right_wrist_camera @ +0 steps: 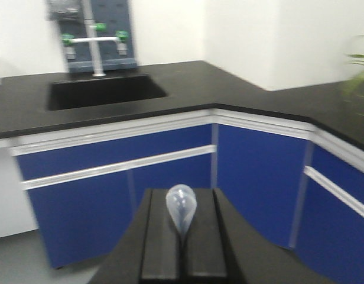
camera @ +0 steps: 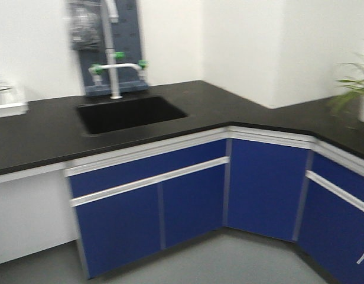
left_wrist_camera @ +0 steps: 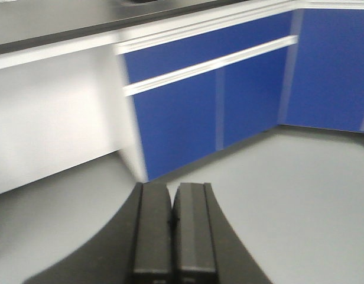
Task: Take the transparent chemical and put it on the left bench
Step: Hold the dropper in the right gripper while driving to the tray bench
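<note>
**Front view.** Black worktop (camera: 46, 136), L-shaped. Sunken sink (camera: 132, 113) with a tap (camera: 114, 65) behind it. White bin (camera: 7, 106) at the far left edge. Potted plant (camera: 356, 89) at the far right. Blue cabinets (camera: 188, 195) below.

**Left wrist view.** Left end effector (left_wrist_camera: 171, 195), fingers pressed together with nothing between them, over grey floor (left_wrist_camera: 288, 195).

**Right wrist view.** Right end effector (right_wrist_camera: 182, 234) clamped on a translucent dropper pipette (right_wrist_camera: 181, 206). Its bulb stands above the fingers, held off the worktop in front of the cabinets.

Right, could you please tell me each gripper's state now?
Left gripper: closed, holding nothing.
Right gripper: closed on the clear dropper pipette.
</note>
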{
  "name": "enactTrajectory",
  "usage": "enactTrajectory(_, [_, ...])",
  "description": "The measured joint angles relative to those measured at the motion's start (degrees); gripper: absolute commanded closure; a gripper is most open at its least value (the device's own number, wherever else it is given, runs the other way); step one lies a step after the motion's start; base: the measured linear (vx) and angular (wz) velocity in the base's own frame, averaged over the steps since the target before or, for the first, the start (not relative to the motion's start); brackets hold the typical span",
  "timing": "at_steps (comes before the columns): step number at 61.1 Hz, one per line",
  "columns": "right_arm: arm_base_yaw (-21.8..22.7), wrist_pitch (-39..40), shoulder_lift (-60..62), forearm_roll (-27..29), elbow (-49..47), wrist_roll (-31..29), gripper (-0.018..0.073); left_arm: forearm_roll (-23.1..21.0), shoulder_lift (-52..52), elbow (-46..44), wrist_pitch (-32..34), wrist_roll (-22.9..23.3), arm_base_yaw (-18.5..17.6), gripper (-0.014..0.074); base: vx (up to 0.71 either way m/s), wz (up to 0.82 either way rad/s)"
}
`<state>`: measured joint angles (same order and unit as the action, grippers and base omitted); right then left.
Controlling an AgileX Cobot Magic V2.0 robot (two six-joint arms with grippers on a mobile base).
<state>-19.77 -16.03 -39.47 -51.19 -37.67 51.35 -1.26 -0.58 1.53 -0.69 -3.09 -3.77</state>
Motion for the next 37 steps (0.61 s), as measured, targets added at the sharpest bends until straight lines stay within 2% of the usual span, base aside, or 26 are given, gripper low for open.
enactTrajectory(20, [0.00, 0.00, 0.00, 0.00, 0.00, 0.00, 0.0562, 0.00, 0.00, 0.00, 0.00, 0.00, 0.00, 0.0600, -0.05, 0.83])
enactTrajectory(37, [0.00, -0.10, 0.00, 0.00, 0.00, 0.00, 0.0562, 0.00, 0.00, 0.00, 0.00, 0.00, 0.00, 0.0600, 0.09, 0.62])
